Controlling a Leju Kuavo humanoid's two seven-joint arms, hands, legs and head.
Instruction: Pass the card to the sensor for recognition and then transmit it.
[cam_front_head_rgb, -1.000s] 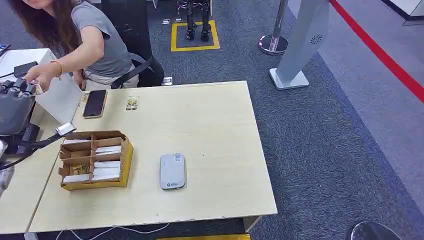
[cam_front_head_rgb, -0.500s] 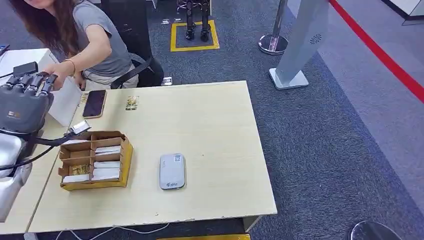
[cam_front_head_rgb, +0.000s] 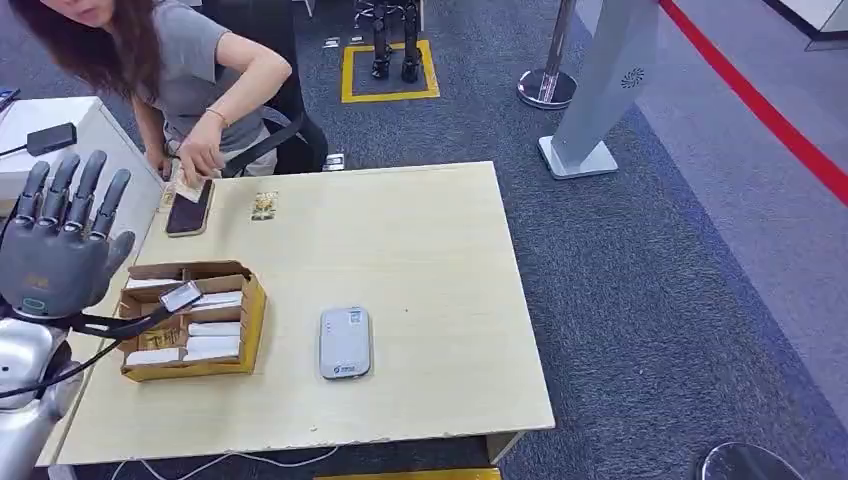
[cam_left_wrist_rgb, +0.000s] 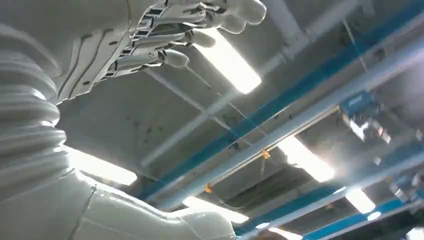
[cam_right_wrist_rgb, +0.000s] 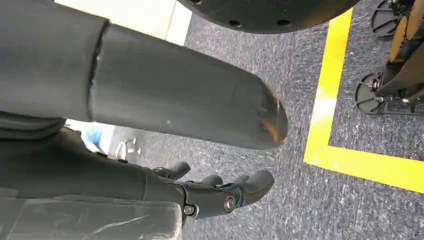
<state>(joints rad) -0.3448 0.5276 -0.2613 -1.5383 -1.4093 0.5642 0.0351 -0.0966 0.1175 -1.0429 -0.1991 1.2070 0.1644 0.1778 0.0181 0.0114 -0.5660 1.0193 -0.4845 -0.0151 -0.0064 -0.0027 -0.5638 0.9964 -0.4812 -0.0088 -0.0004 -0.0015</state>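
Left hand (cam_front_head_rgb: 62, 240) has swung back from the person's side toward the table's left edge over the last second; it now hovers raised, fingers apart, holding nothing. The person's hand (cam_front_head_rgb: 200, 155) has drawn back to the phone (cam_front_head_rgb: 189, 207) at the far left corner, seemingly with a small card, though we cannot be sure at this size. We judge one handover finished. Remaining cards (cam_front_head_rgb: 212, 347) lie in the cardboard box (cam_front_head_rgb: 190, 320) near the left edge; the sensor (cam_front_head_rgb: 345, 343) sits mid-table toward the near edge, untouched. Right hand (cam_right_wrist_rgb: 220, 192) hangs over the floor, fingers open, nothing in it. Next pick should come from the box.
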